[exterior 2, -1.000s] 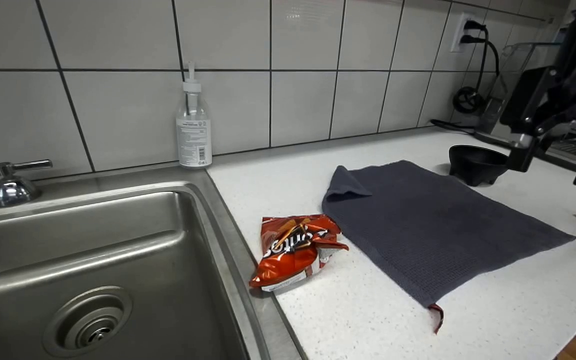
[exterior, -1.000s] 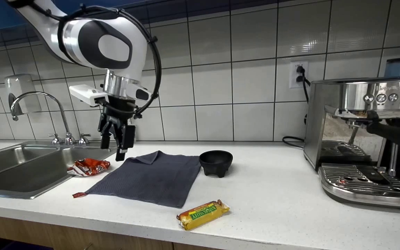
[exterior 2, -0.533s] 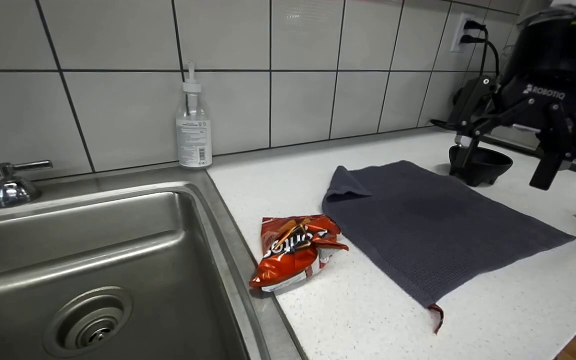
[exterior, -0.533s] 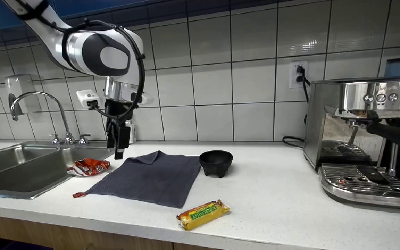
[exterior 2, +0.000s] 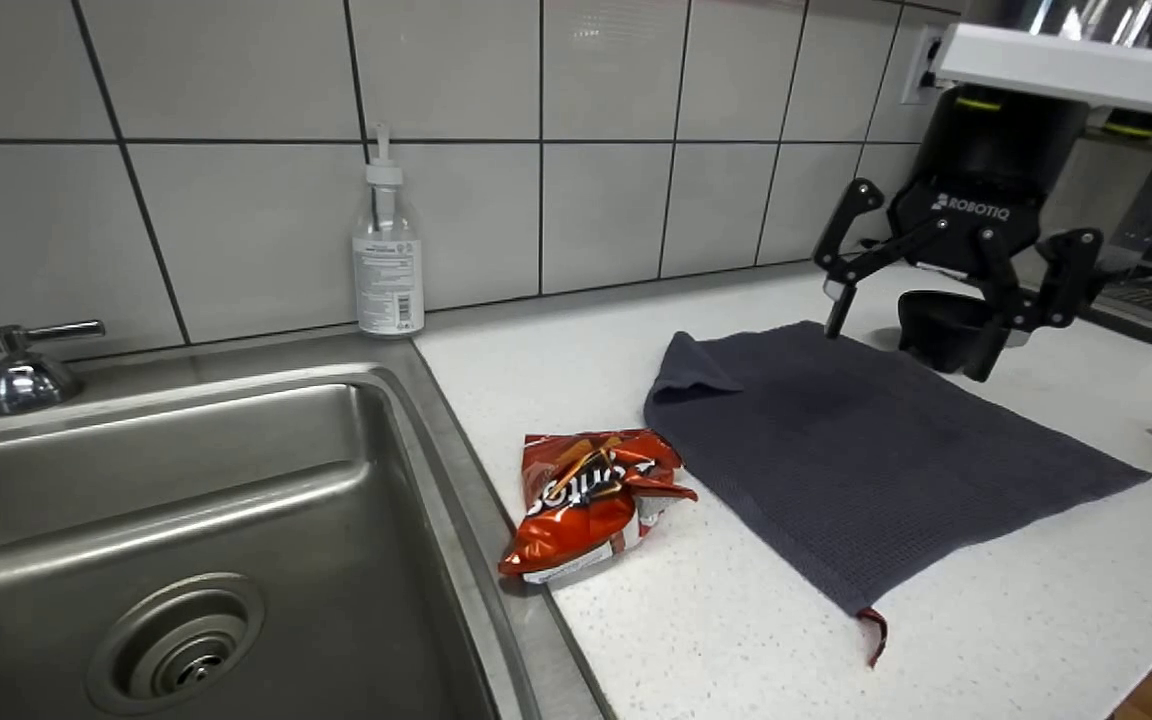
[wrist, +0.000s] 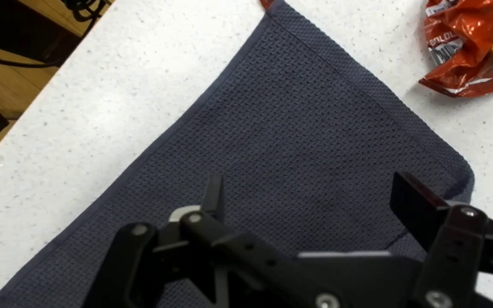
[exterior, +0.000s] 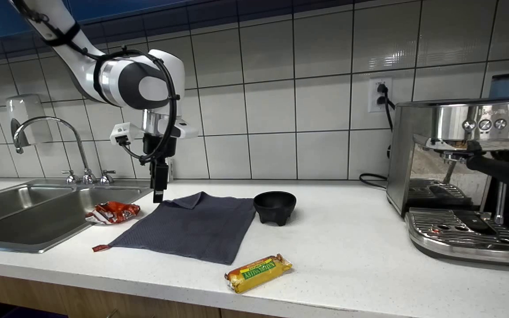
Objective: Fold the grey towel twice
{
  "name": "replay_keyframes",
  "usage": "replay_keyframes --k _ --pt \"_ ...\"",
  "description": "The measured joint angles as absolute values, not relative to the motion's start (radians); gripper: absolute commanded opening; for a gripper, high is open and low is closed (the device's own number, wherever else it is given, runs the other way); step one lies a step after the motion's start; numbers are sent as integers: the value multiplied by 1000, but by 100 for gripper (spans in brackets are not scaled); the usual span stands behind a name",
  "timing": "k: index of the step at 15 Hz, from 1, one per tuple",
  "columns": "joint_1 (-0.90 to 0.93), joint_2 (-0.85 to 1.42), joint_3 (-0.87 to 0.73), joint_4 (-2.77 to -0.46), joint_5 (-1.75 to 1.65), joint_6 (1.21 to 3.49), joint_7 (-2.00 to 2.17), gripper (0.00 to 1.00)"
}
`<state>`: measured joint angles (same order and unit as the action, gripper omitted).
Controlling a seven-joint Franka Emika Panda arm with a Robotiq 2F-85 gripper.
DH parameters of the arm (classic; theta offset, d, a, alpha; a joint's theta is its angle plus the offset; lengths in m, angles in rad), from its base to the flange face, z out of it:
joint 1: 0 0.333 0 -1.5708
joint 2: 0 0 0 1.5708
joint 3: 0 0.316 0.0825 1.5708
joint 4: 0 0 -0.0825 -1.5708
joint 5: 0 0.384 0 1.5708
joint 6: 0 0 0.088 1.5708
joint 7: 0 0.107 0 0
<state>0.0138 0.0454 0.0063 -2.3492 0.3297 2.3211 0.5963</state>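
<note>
The grey towel [exterior: 197, 227] lies spread on the counter in both exterior views [exterior 2: 876, 450], with one back corner folded over on itself. A small red tag [exterior 2: 874, 635] sticks out from another corner. The towel fills much of the wrist view [wrist: 293, 107]. My gripper [exterior 2: 908, 348] is open and empty, with its two fingers wide apart. It hangs above the towel near its back side, pointing down. In an exterior view the gripper [exterior: 158, 196] shows edge-on by the folded corner. In the wrist view towel surface shows between the fingers [wrist: 308, 184].
A black bowl [exterior: 275, 206] stands right beside the towel. A red chip bag [exterior 2: 591, 505] lies between towel and sink [exterior 2: 416, 480]. A yellow bar packet [exterior: 259, 273] lies near the counter's front edge. A soap bottle [exterior 2: 388, 245] and coffee machine [exterior: 462, 176] stand farther off.
My gripper has turned and moved across over the towel, leftward in an exterior view, and a little lower. It stays open. The towel has not moved.
</note>
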Motion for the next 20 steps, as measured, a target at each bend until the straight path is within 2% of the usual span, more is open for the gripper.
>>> replay_keyframes --k 20 --pt "79 443 7 -1997 333 2496 840 100"
